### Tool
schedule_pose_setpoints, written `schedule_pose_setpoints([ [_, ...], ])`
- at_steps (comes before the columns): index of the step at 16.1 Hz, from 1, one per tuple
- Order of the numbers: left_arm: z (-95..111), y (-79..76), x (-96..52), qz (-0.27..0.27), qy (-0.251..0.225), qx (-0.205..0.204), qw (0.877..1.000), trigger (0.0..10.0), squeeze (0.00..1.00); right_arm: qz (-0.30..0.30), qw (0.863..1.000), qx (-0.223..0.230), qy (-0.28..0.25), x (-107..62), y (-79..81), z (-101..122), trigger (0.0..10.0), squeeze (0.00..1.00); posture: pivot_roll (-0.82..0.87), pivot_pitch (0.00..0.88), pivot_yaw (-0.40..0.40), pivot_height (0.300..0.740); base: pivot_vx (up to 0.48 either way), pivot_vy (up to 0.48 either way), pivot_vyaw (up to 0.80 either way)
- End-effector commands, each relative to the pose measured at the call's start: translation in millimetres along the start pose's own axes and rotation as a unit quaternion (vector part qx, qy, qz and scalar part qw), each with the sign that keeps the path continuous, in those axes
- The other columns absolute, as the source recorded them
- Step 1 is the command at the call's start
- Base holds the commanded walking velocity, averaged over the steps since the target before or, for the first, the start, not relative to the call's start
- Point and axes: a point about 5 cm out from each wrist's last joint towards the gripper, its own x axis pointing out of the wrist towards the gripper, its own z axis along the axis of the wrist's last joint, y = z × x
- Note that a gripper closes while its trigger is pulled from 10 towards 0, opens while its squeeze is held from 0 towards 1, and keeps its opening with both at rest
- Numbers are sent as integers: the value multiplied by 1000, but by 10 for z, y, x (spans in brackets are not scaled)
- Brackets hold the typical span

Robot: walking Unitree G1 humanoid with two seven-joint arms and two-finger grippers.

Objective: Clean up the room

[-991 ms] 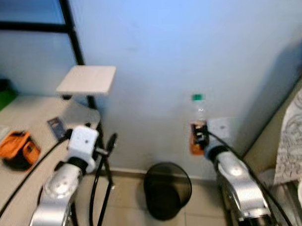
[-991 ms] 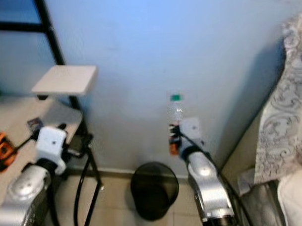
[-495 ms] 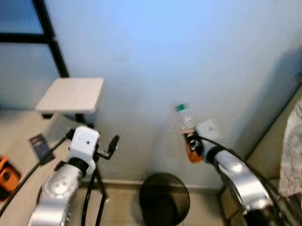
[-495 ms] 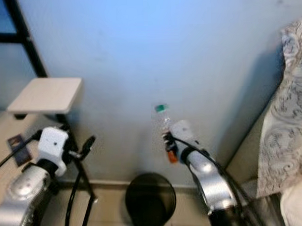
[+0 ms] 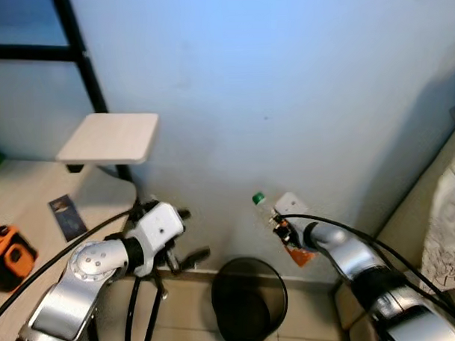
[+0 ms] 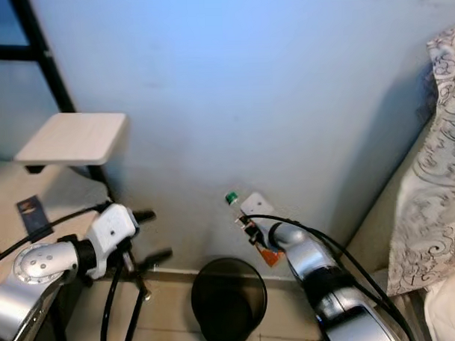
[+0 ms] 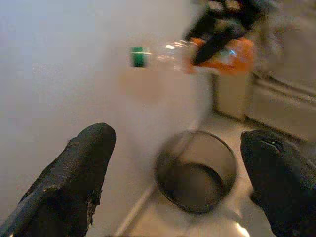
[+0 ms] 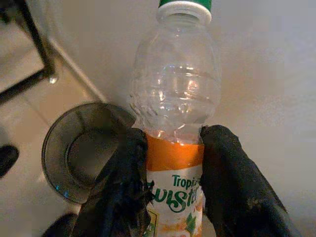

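A clear plastic bottle [image 5: 276, 225] with a green cap and an orange label hangs tilted, its cap pointing left, just above the right rim of a round black bin [image 5: 249, 301] on the floor by the wall. My right gripper [image 5: 283, 228] is shut on the bottle at the top of the label; in the right wrist view its fingers [image 8: 123, 187] clamp the bottle [image 8: 175, 94] with the bin [image 8: 81, 148] below. My left gripper [image 5: 189, 235] is open and empty, left of the bin. In the left wrist view its fingers [image 7: 74, 177] frame the bin [image 7: 197, 170] and the bottle [image 7: 168, 55].
A small white tabletop [image 5: 110, 137] on a black stand sits to the left, with black cables hanging under it. An orange and black case [image 5: 10, 253] and a dark card [image 5: 63, 216] lie on the beige surface at far left. Patterned cloth [image 5: 450, 237] hangs at the right.
The right gripper has lowered the bottle and tipped it to the left, closer to the bin. The left arm has swung right and down toward the bin. The camera has also shifted.
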Motion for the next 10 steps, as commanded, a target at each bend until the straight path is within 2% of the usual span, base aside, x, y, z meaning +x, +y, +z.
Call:
schedule_pose_setpoints([
  [1, 12, 21, 8, -28, 10, 8, 1000, 10000, 0, 4, 999, -19, 29, 35, 3, -48, 10000, 0, 8, 0, -24, 740, 0, 0, 0],
  [4, 16, 51, 12, -52, 27, 26, 998, 10000, 0, 18, 997, -38, 68, 85, 65, -98, 10000, 0, 10, 0, -25, 740, 0, 0, 0],
  [8, -1, 58, 12, -56, 34, 28, 997, 10000, 0, 34, 997, -27, 64, 137, 170, -63, 10000, 0, 16, 0, -29, 740, 0, 0, 0],
  [9, -2, 58, 12, -57, 34, 28, 997, 10000, 0, 37, 997, -24, 65, 141, 184, -66, 10000, 380, 16, 0, -29, 740, 0, 0, 0],
  [10, -6, 57, 13, -58, 35, 27, 997, 10000, 0, 44, 997, -21, 65, 148, 212, -70, 10000, 949, 16, 0, -28, 740, 0, 0, 0],
])
